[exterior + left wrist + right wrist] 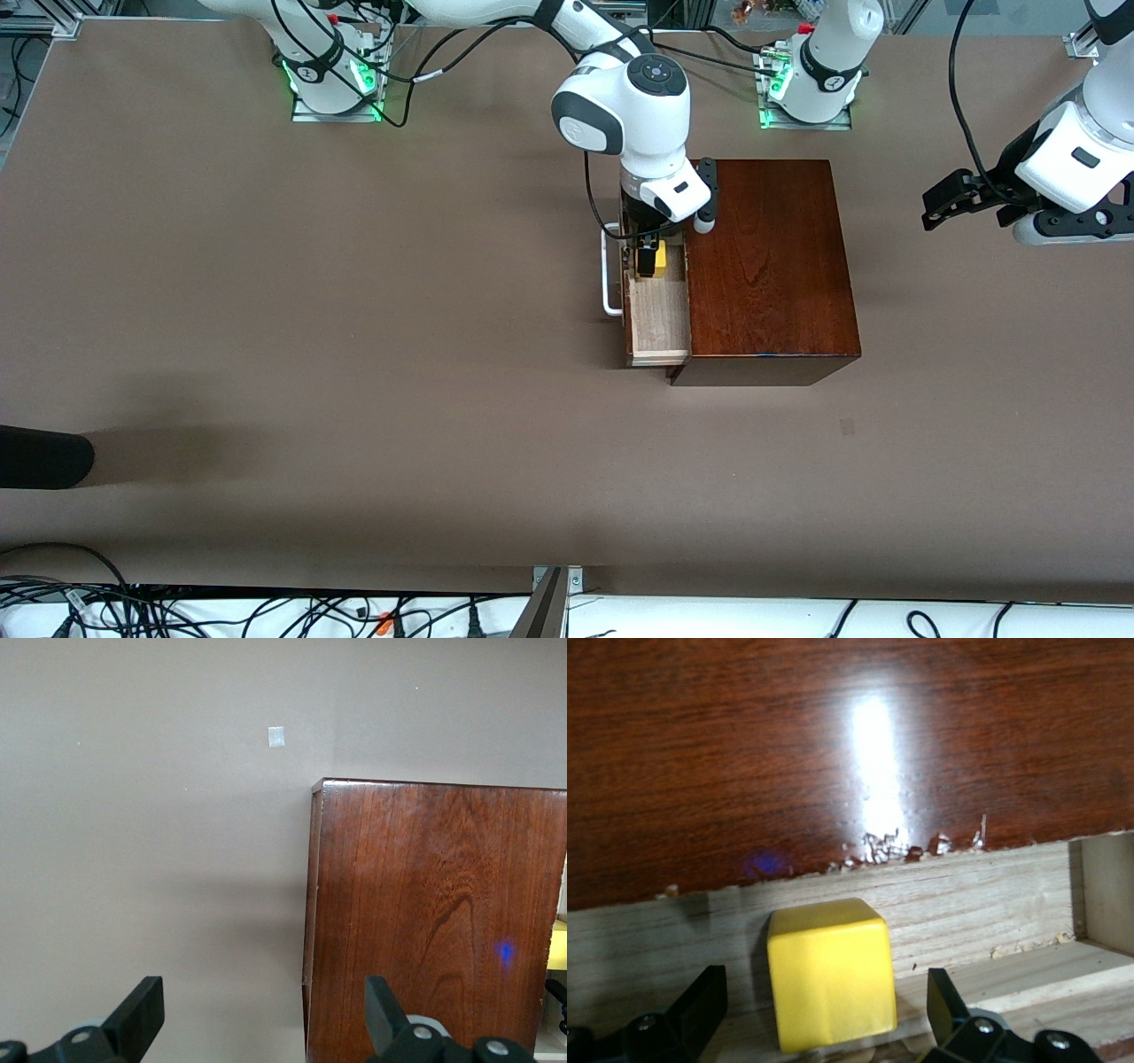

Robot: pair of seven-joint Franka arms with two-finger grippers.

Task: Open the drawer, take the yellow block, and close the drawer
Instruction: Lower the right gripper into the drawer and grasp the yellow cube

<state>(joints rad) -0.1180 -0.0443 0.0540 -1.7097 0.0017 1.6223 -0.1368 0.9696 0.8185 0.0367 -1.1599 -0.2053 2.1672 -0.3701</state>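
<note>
There are two robot arms with one gripper each, the left gripper [941, 206] and the right gripper [649, 255], one wooden box [766, 266], one drawer [657, 319] and one yellow block [829, 971].

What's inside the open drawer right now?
The drawer holds the yellow block on its pale wood floor, with the right pincer open around it. The part near the front camera looks bare; the part still inside the box is hidden.

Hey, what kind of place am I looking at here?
Probably a robotics lab bench: two white robot arms bolted along a wide brown table, loose black cables along its edge, and one staged prop, a glossy mahogany wooden box with a pale drawer holding a small yellow cube.
</note>
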